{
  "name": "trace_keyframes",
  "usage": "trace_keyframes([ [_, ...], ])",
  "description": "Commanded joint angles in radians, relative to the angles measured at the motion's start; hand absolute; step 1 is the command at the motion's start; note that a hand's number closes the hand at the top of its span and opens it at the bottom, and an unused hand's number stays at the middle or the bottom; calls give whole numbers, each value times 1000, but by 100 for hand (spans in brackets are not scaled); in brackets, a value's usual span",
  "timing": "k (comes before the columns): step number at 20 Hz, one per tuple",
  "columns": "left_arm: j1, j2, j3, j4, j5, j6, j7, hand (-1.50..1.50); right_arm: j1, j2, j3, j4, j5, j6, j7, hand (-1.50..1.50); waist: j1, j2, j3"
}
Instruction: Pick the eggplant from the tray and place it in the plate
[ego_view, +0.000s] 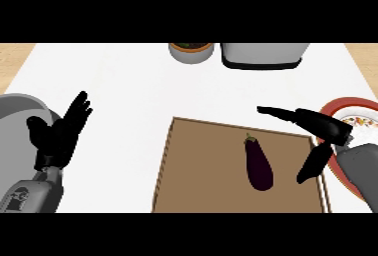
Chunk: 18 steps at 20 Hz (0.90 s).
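A dark purple eggplant (258, 164) lies lengthwise on the brown tray (199, 170), right of the tray's middle, stem pointing away from me. My right hand (322, 129) hovers over the tray's right edge, open, fingers spread to the left and thumb hanging down, a short gap right of the eggplant and not touching it. The plate (353, 111), white with a red rim and a flower pattern, sits at the right edge, partly hidden by my right forearm. My left hand (60, 134) rests open at the left, fingers up.
At the back edge stand a round pot (191, 51) with a tan rim and a grey appliance (263, 55) with a dark base. A grey curved object (22, 107) lies at the far left behind my left hand. White counter surrounds the tray.
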Motion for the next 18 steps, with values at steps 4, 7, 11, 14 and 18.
trace_keyframes([
  [4,-19,-1,25,-58,-8,-3,83,0,-15,25,57,-52,157,3,100,-150,3,0,0],
  [7,25,-51,-14,-109,-54,36,86,0,-39,26,51,-51,192,51,123,-150,4,0,1],
  [11,0,-35,48,40,-54,-42,-36,0,-19,44,70,-36,264,72,94,-150,0,2,0],
  [14,-61,-39,73,68,-58,-46,-8,0,-85,123,82,46,308,95,127,-150,2,3,0],
  [18,-17,-76,71,25,-88,-52,8,0,-11,149,47,-6,372,85,125,-150,1,1,0],
])
